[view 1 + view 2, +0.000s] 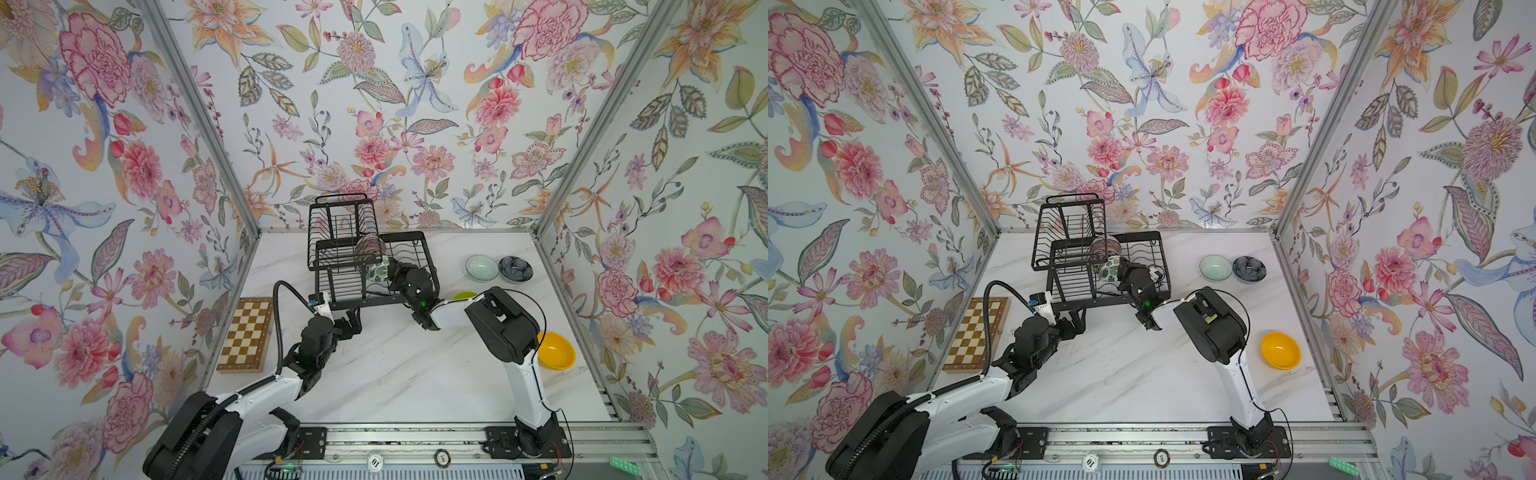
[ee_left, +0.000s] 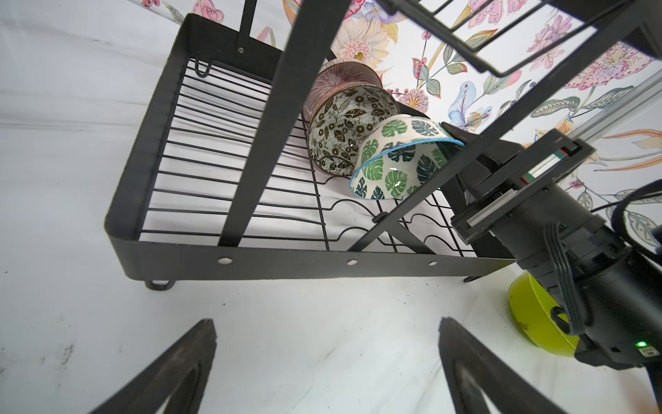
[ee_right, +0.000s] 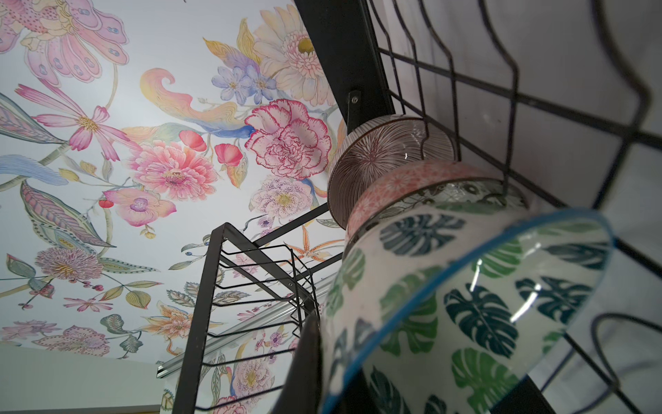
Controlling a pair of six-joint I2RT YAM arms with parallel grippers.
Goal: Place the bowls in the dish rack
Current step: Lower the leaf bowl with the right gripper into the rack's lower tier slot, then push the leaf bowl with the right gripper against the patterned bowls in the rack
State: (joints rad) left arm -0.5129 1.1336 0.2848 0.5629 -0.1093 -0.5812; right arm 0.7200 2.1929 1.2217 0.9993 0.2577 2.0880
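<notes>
Right claw (image 2: 449, 141) pinches the tilted leaf bowl (image 2: 390, 161) mid-frame, close against the patterned bowl (image 2: 344, 136) to its upper left in the rack (image 2: 272, 260); left claw (image 1: 351, 322), spread, hangs apart.

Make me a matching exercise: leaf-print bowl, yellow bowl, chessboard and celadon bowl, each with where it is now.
1 leaf-print bowl
2 yellow bowl
3 chessboard
4 celadon bowl

A beside the dark blue bowl
B at the table's left edge
C in the dish rack, held by the right gripper
D alone near the table's right edge

Pairs: 1-C, 2-D, 3-B, 4-A
</notes>
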